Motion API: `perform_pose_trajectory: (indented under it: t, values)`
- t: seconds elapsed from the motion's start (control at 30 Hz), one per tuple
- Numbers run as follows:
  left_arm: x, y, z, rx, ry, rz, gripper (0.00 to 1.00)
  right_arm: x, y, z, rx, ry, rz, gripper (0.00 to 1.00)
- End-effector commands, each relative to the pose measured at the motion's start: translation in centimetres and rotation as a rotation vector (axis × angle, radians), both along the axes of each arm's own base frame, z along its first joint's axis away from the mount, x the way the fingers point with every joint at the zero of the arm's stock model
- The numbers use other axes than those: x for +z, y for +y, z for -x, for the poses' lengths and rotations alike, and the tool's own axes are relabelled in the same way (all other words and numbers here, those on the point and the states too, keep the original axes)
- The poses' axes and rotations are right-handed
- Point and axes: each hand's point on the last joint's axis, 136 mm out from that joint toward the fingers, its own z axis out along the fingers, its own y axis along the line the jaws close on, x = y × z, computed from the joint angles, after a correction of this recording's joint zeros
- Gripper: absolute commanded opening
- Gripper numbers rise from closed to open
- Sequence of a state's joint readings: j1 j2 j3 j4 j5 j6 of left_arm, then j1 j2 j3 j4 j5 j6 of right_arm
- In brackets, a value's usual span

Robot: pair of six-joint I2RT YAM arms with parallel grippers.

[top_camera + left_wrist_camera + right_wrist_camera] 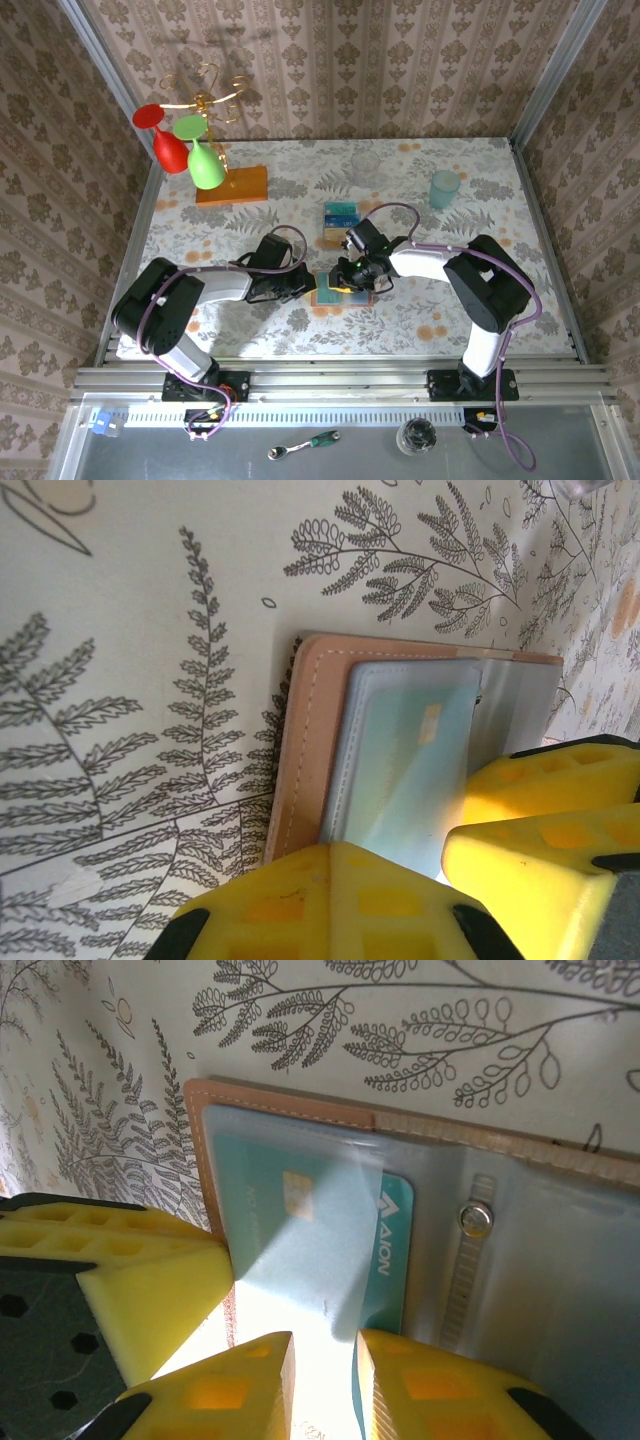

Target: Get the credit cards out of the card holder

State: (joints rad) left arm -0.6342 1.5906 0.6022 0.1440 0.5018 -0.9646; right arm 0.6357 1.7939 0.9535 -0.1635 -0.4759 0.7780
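- You have the card holder lying open on the table, near its middle, pockets facing up.
- Your left gripper sits at the holder's 9 o'clock edge. Your right gripper is over its left part, close beside the left gripper.
- In your left wrist view the card holder spreads toward 1 o'clock from the left gripper. Its grey-blue pocket runs down under the yellow fingers. They stand close together, and you cannot tell whether they clamp anything.
- In your right wrist view a teal card sits in the pocket at 12 o'clock of the right gripper.
- The right fingers leave a narrow slit at the pocket's near edge. You cannot tell whether they pinch the card or the pocket.
- At 12 o'clock of the holder, just apart from it, a small stack of blue and teal cards lies on the table.
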Motion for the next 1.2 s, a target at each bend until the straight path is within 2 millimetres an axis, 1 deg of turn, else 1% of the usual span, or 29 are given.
perform_pose_trajectory:
  t: [0.0, 0.17, 0.43, 0.6, 0.87, 1.03, 1.17]
  values:
    - [-1.6, 0.7, 1.1, -0.009, 0.045, -0.041, 0.02, 0.2, -0.8, 0.1, 0.005, -0.013, 0.062, 0.26]
    - [-1.6, 0.7, 1.0, -0.006, 0.043, -0.042, 0.02, 1.0, -1.1, -0.2, 0.010, -0.038, 0.084, 0.26]
    - [-1.6, 0.6, 1.0, -0.010, 0.045, -0.039, 0.02, 1.6, -1.3, -0.4, 0.014, -0.060, 0.095, 0.26]
    - [-0.7, 0.3, 0.6, -0.012, 0.032, -0.026, 0.02, 2.5, -1.1, -0.4, 0.009, -0.078, 0.061, 0.26]
    - [1.8, -0.6, -0.3, -0.029, -0.013, -0.012, 0.02, 2.4, -1.4, -0.4, -0.001, -0.072, 0.065, 0.26]
    - [1.8, -1.0, -0.3, -0.040, -0.008, -0.012, 0.02, 2.2, -1.6, -0.5, -0.010, -0.068, 0.064, 0.26]
    - [1.2, -1.2, -0.3, -0.045, -0.001, -0.014, 0.01, 2.1, -1.8, -0.5, -0.015, -0.063, 0.064, 0.26]
